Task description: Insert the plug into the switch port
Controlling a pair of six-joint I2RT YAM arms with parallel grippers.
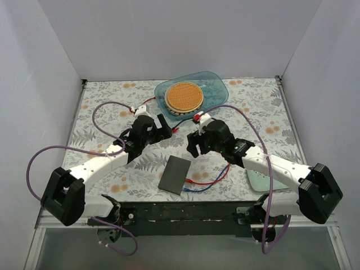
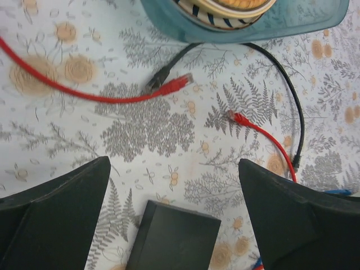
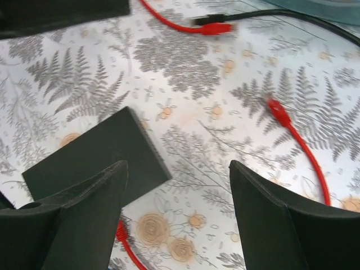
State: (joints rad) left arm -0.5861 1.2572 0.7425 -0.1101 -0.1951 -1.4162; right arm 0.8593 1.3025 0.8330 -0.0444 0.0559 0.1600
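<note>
judging the red plug [image 3: 278,112] light on its limp cable [image 3: 310,163], grasp its stiff body; left hand [image 2: 173,169] and right hand [image 3: 177,169] stand apart, empty.

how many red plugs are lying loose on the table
2. One red plug lies beside a black plug just before the blue tray; the other red plug lies nearer the switch. The arms could hide more.
</note>
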